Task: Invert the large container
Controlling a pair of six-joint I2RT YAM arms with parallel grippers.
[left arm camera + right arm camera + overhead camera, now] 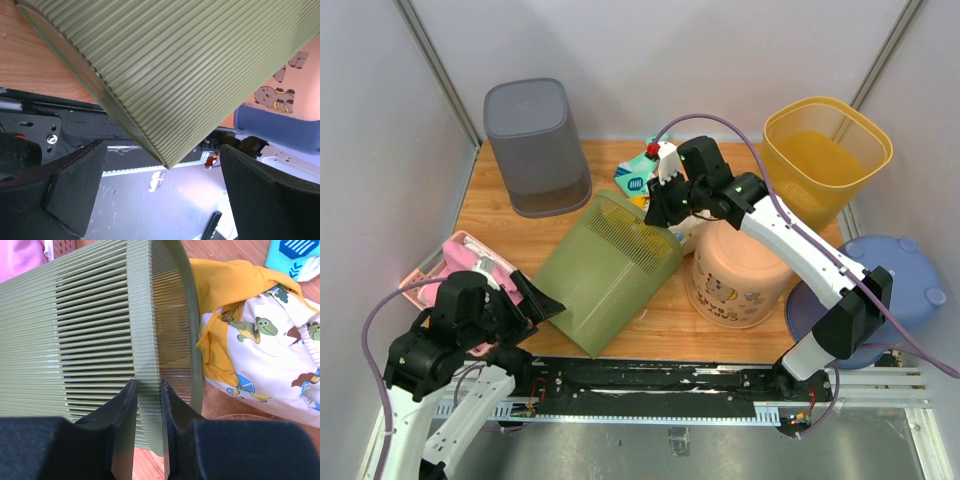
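The large green container (pixel 605 270) lies tipped on its side on the wooden table (pixel 500 200), mouth toward the far right, base toward the near edge. The right gripper (pixel 148 387) pinches the container's rim, one finger inside the wall and one outside. From above, the arm hides this grip and most of the mouth. Little of the interior can be seen in any view.

The left gripper (pixel 162 155) is spread wide just off the container's base corner, apart from it. Of the container, its wrist camera catches only ribbed wall and a sliver of the base.

A dinosaur-print cloth (pixel 265 350) lies against the container's mouth, largely covered in the top view. The peach tub (pixel 735 275) stands right of the container. The pink basket (pixel 470 255), left of the container, is partly hidden by the left arm.
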